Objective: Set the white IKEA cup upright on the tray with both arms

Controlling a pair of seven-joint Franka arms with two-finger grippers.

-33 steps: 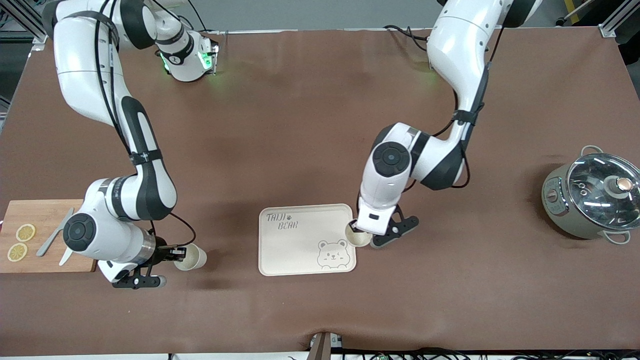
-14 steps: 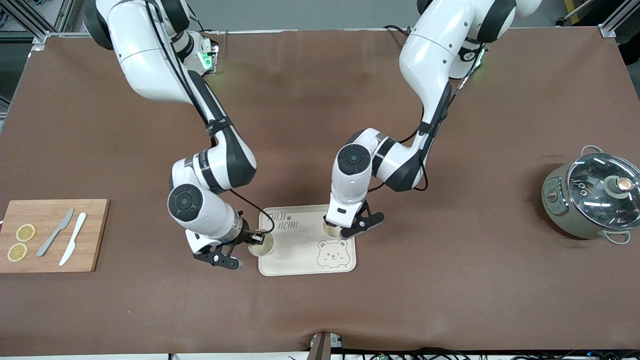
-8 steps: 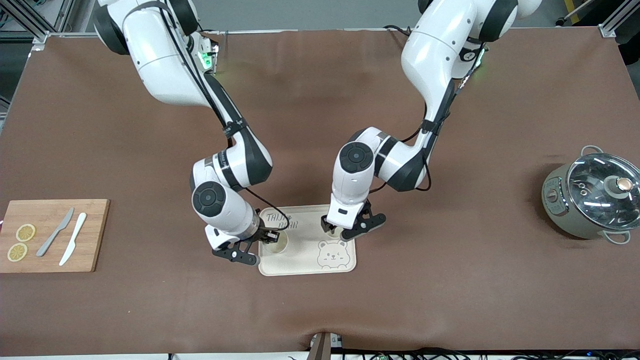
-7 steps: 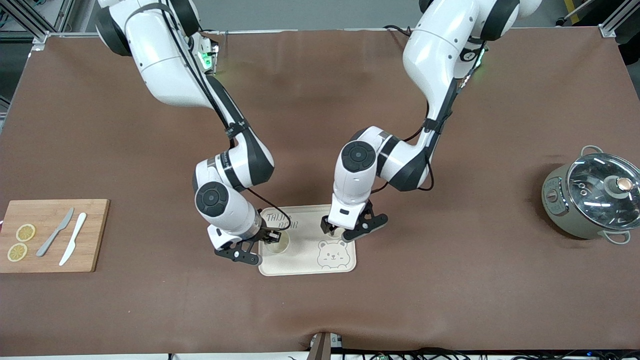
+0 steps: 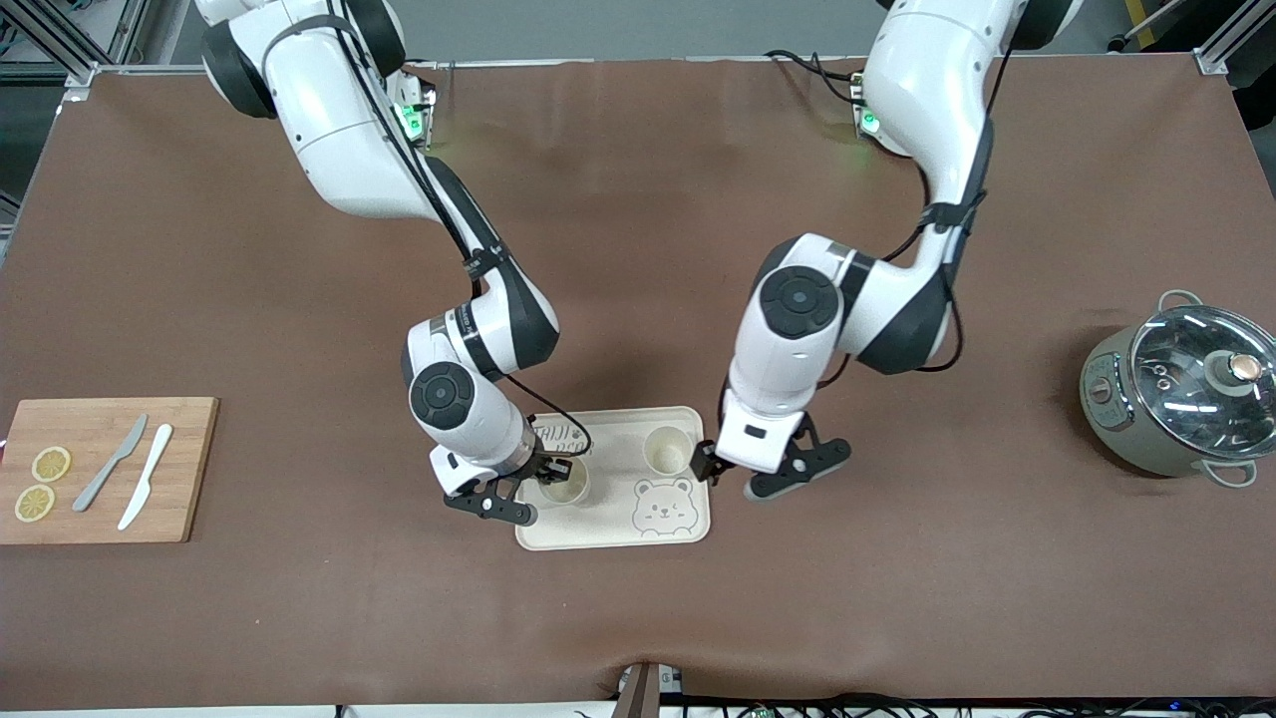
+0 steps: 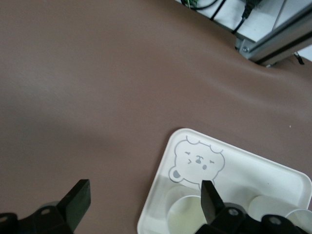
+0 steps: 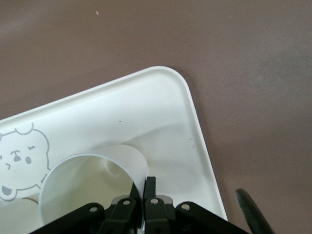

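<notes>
Two cups stand upright on the tray (image 5: 613,524). The right gripper (image 5: 547,473) pinches the rim of one cup (image 5: 564,483), fingers closed on its wall, mouth up. We've got the left gripper (image 5: 710,467) spread wide, empty, just beside the tray's edge near the other cup (image 5: 666,451). Cutting board (image 5: 100,469) and pot (image 5: 1181,389) sit well apart.
</notes>
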